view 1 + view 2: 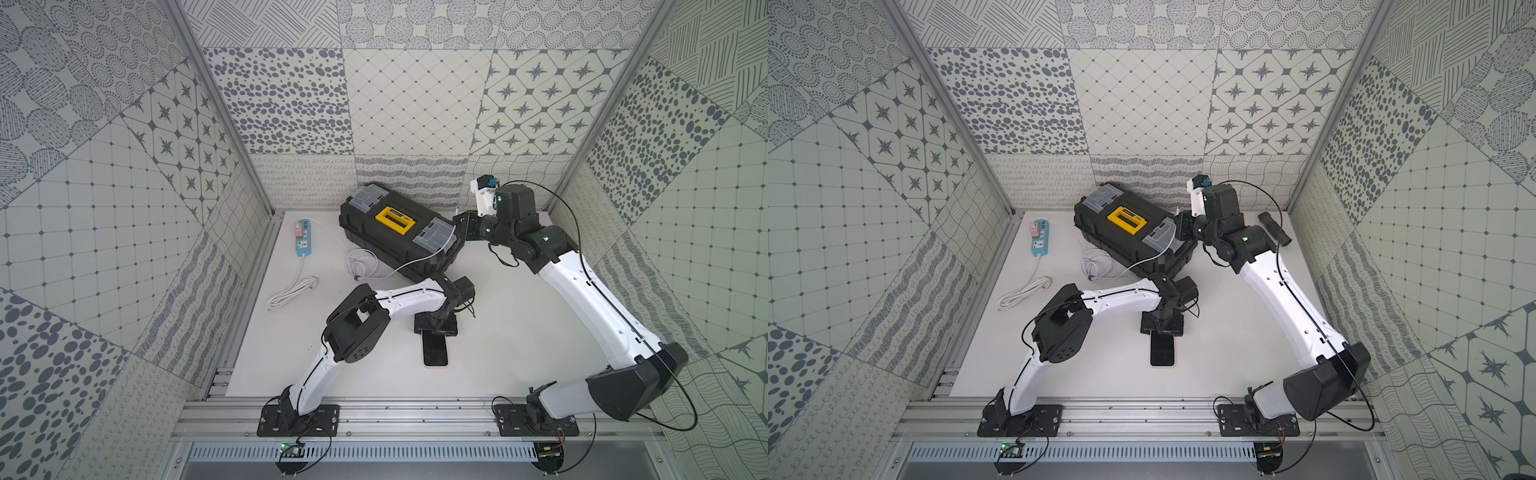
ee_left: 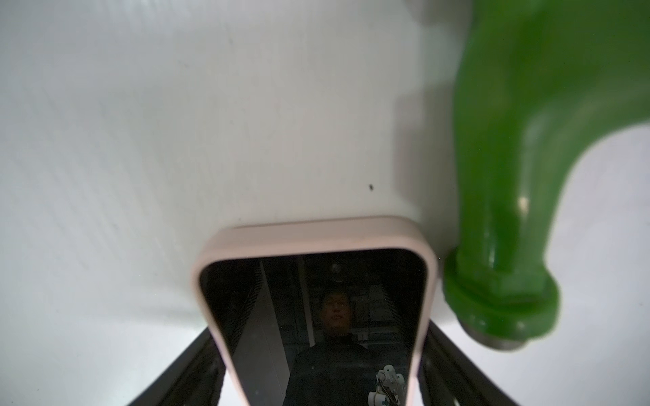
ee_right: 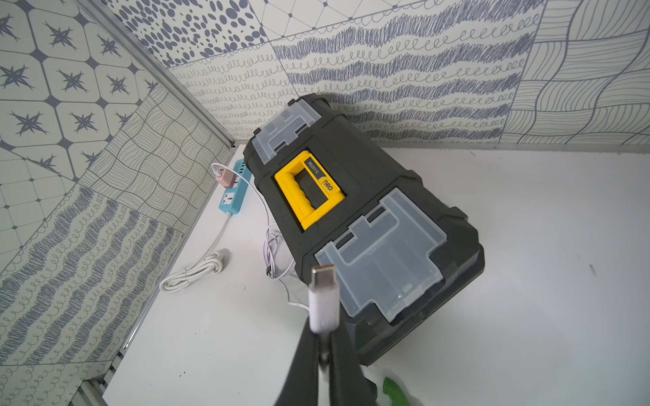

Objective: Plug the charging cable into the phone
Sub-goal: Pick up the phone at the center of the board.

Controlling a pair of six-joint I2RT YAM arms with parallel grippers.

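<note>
While the right gripper point(image 3: 325, 346) pinches the charging cable point(image 3: 323, 302) behind its plug beside the toolbox point(image 3: 369, 165), the left gripper point(image 1: 435, 325) straddles the phone point(image 1: 435, 352), flat on the table point(image 1: 519, 332), jaws wide; grip unclear.

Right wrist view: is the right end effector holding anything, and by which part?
Yes. The right end effector is shut on the charging cable, pinching the rear end of its white connector housing. The silvery plug sticks out free beyond the fingertips.

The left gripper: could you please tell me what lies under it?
The phone lies flat on the table, its far end under the left gripper, whose jaws straddle it. That end is covered in both top views.
</note>
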